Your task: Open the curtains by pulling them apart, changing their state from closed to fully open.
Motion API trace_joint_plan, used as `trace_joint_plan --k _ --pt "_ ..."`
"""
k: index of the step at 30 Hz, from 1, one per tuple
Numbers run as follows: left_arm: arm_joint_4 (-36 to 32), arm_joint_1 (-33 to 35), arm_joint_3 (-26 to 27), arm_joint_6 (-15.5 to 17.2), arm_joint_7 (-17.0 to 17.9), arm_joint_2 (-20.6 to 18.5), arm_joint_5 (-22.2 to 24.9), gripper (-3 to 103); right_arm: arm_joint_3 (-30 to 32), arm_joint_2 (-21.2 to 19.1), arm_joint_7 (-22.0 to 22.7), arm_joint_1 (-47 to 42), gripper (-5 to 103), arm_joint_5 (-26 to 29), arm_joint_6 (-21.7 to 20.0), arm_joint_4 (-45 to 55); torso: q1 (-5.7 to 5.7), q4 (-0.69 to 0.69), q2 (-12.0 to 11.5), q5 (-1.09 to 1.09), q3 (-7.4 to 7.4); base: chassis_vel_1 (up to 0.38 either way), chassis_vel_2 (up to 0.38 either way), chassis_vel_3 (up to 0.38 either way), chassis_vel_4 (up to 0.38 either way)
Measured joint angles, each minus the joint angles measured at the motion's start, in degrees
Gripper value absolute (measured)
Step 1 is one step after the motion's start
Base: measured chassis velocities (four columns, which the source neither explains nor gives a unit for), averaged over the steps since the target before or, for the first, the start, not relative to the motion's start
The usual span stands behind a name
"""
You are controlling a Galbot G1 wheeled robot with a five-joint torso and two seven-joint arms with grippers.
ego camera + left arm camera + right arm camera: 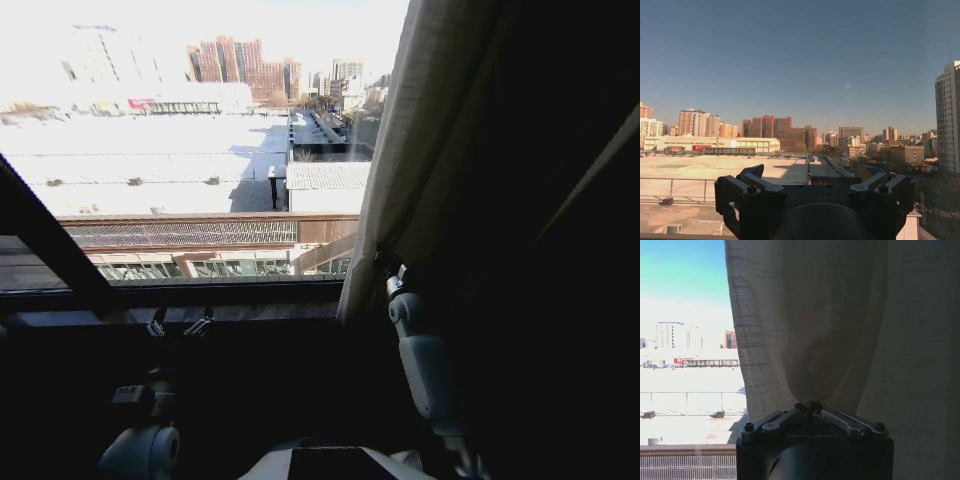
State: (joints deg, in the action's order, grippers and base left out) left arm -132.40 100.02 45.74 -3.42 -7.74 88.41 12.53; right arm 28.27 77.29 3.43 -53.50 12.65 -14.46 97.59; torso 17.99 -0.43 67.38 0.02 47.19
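Note:
One cream, sheer curtain panel (420,130) hangs bunched at the right side of the window, and bare glass lies to its left. My right gripper (385,268) is raised at the panel's inner edge, shut on a pinch of the fabric. In the right wrist view the curtain (840,315) gathers into folds that run down into the shut right gripper (810,407). My left gripper (180,325) sits low by the sill, open and holding nothing. The left wrist view has the left gripper (812,187) facing the bare glass and the city beyond.
A black window frame bar (50,240) slants across the lower left of the window. The dark sill (260,295) runs under the glass, with a dark wall below it. The room to the right of the curtain is in deep shadow.

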Motion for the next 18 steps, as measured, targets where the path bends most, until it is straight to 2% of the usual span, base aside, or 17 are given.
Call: trace_joint_plan --k 9,18 --pt "-0.1 0.0 -0.7 0.0 0.0 0.5 -0.2 100 6.6 -3.2 0.3 -0.7 0 3.2 -1.6 1.2 0.00 -0.02 0.0 0.01 0.00 0.000 0.000 0.000 0.000" --pt "-0.2 -0.7 -1.3 0.3 0.0 0.6 -0.5 100 8.5 -4.5 -0.1 -1.9 0 5.2 -2.9 3.4 0.00 -0.01 0.0 0.00 0.00 0.000 0.000 0.000 0.000"
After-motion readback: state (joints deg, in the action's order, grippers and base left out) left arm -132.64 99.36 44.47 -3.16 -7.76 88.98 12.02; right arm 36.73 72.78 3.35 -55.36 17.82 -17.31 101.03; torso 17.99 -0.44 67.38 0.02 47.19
